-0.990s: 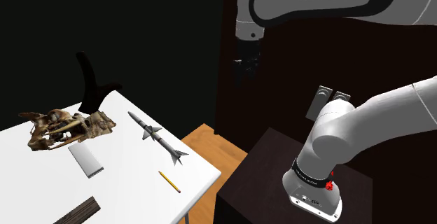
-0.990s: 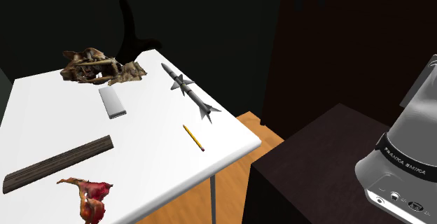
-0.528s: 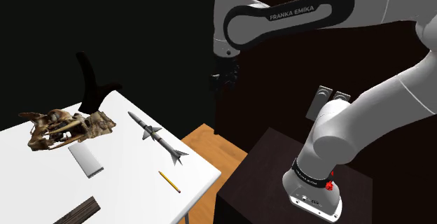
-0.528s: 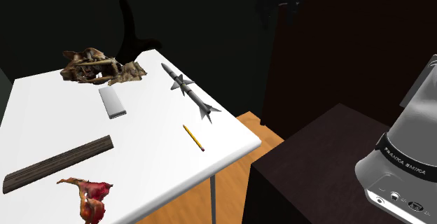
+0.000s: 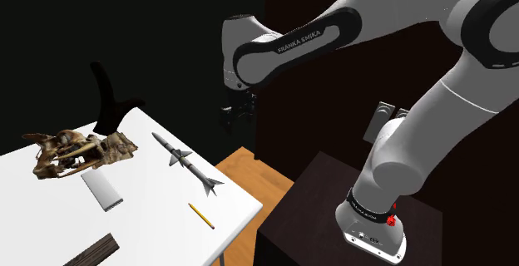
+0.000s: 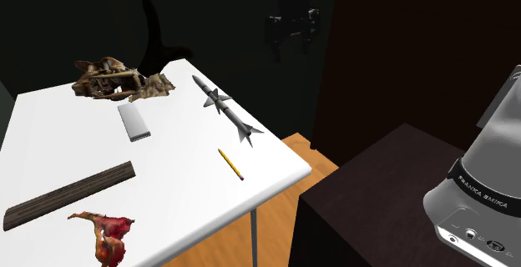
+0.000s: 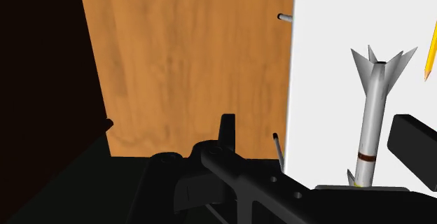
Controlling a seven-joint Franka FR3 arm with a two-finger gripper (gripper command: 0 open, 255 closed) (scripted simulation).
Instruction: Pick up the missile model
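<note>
Approach: gripper (image 6: 292, 52), spread open and empty, hangs high beside the table (image 6: 179, 153); missile (image 5: 188, 164) lies flat near its edge by a pencil (image 5: 200, 215), so the next move likely needs travel over it, then descent.

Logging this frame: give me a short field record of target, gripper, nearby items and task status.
target: missile model, lying flat on the white table
effector: gripper open, empty, in the air, apart from the missile model
nearby: yellow pencil beside its fins, not touching; grey flat block
status: not yet grasped
</note>
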